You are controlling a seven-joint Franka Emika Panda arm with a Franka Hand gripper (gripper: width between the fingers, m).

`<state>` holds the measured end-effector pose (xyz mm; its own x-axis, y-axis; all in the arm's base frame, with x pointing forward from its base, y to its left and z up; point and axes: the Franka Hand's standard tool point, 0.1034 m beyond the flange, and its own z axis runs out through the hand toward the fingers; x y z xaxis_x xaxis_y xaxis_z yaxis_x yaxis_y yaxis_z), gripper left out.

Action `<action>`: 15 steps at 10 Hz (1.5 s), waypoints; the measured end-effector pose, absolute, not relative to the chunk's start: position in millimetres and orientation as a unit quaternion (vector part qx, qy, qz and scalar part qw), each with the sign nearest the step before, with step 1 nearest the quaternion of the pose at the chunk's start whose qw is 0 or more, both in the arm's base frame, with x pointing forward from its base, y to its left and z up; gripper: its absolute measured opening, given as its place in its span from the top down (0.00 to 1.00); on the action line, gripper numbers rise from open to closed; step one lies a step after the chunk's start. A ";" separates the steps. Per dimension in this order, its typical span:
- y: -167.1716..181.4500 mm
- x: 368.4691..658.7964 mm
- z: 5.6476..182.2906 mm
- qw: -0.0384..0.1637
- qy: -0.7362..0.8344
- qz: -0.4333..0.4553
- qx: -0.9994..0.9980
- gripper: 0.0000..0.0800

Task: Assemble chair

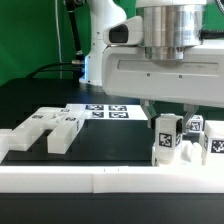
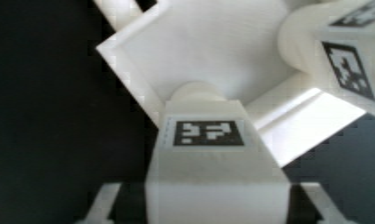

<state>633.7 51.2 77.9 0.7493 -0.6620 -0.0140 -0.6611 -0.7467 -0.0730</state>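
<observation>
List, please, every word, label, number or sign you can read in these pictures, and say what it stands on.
No words, brands or numbers are readable in either view.
One square black-and-white tag, a pattern and no text: on the white post.
Similar tags, too small to make out: on the marker board and the chair pieces at the exterior view's right.

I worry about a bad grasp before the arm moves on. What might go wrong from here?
The tagged post sits between the fingers of the end effector, but contact is unclear; a loose grip might let it slip or tilt. Another tagged piece stands close beside it, so lifting or shifting may knock it over.
</observation>
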 end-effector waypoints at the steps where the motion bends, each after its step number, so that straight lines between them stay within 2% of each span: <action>1: 50.6 633.6 77.8 0.040 0.410 -0.003 -0.911 0.64; 7: 54.0 633.0 76.8 0.049 0.677 0.016 -0.734 0.64; 11: 54.5 633.1 76.3 0.046 0.780 0.023 -0.623 0.64; 13: 54.6 633.0 76.2 0.046 0.781 0.023 -0.623 0.64; 14: 54.9 632.1 76.0 0.044 0.768 0.025 -0.638 0.51; 15: 56.4 630.2 76.0 0.041 0.756 0.031 -0.653 0.29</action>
<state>630.2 56.4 76.0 -0.1437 -0.9844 -0.1016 -0.9894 0.1452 -0.0068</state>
